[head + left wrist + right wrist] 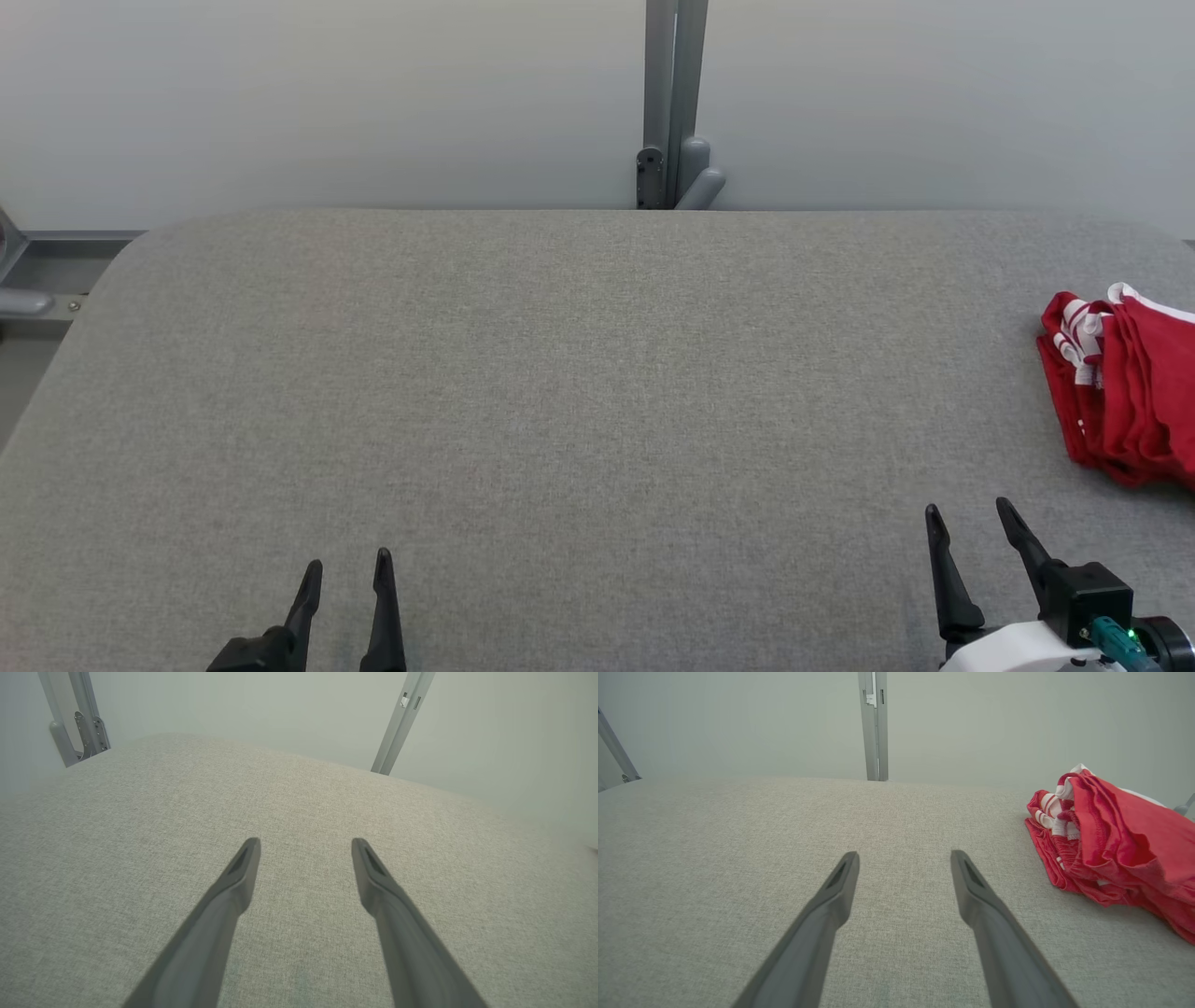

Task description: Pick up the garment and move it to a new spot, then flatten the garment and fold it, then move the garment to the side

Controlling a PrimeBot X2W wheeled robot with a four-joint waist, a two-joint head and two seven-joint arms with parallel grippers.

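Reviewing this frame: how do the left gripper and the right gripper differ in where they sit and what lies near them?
The right gripper sits close to the red garment; the left gripper is far from it, toward the other side of the grey table. In the head view the right gripper reaches further up than the left gripper. Both are open and hold nothing.

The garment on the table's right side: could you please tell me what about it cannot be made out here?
Full extent: the red garment is cut off by the right edge in the head and right wrist views.
Kind and shape: bunched folds hide them in both views.
Space on the table beyond it: outside both frames.
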